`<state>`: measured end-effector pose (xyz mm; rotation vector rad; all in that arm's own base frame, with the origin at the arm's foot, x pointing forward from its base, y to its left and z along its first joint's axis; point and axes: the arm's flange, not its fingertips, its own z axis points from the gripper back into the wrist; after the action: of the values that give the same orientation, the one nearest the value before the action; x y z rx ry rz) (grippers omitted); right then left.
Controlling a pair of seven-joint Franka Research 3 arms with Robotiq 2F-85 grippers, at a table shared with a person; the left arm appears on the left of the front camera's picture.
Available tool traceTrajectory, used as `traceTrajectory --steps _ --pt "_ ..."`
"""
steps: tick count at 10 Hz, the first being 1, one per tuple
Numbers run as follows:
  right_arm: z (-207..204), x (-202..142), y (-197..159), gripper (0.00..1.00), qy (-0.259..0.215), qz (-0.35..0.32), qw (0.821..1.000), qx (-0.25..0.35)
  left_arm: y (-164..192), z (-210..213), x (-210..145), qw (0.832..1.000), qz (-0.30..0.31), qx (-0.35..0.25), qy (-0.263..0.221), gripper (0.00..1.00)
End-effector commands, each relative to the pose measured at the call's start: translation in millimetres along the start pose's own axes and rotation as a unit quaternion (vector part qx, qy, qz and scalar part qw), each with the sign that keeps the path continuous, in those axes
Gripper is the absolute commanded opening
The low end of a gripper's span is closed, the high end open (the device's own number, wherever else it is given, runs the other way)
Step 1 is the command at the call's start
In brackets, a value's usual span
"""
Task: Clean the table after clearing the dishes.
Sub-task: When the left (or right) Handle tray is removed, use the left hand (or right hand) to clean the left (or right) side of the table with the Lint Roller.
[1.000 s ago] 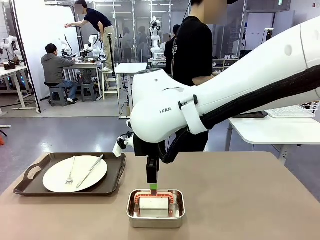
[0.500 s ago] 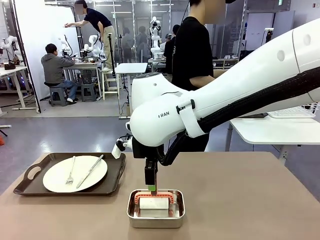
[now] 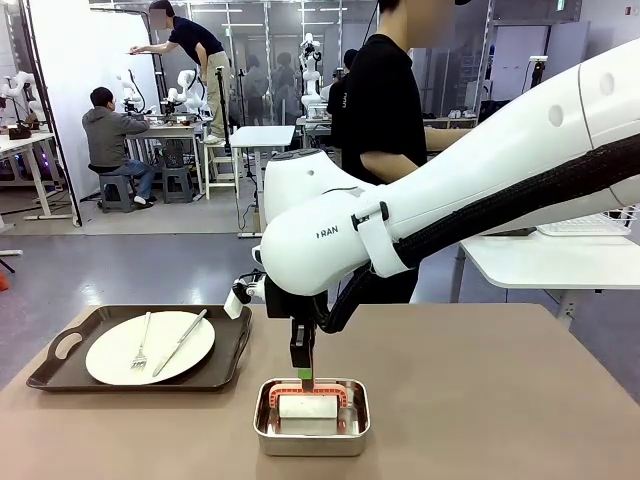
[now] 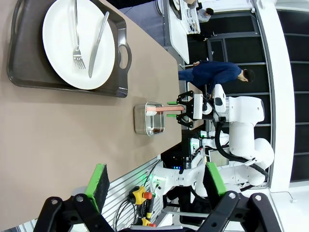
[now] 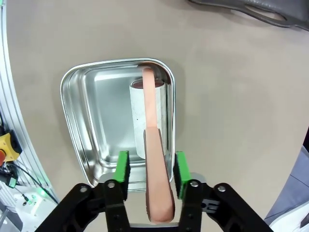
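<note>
- L wrist view: left tool (image 4: 157,174) spread wide, empty, well off the worktop (image 4: 58,135)
- Front: tray (image 3: 228,338) at left w/ plate (image 3: 105,362), fork (image 3: 141,345), knife (image 3: 182,340) on it
- Centre: steel pan (image 3: 311,440) holds white roller (image 3: 308,407) w/ pink handle (image 5: 150,106)
- R wrist view: right tool (image 5: 151,154) pads straddle handle over pan; clamped or not, can't tell

The right arm (image 3: 480,170) reaches across to the middle.
Its right gripper (image 3: 305,374) points straight down, fingers (image 5: 123,166) narrowly apart; the left gripper (image 4: 155,178) has its fingers (image 4: 100,180) spread wide.

White plate (image 3: 113,357) with fork (image 3: 141,346) and knife (image 3: 180,342) lies on tray (image 3: 130,386), table's (image 3: 480,400) left.
</note>
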<state>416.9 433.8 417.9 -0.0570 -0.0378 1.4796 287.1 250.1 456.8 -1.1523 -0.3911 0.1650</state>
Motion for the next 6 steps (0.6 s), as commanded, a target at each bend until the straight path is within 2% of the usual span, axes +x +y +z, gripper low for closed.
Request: traceTrajectory --steps 1,4,6 --pt "-2.6 -1.1 3.1 0.29 -0.008 -0.014 1.000 0.003 -0.7 2.2 -0.4 1.000 -0.001 0.001 -0.003 1.00" --pt "-3.9 -4.8 0.8 0.00 -0.007 -0.019 1.000 0.006 -0.7 2.2 -0.4 1.000 -0.001 0.001 -0.003 1.00" --pt "-2.3 -5.2 0.7 0.00 -0.012 -0.020 1.000 0.004 -0.7 2.2 -0.4 1.000 -0.001 0.001 -0.003 1.00"
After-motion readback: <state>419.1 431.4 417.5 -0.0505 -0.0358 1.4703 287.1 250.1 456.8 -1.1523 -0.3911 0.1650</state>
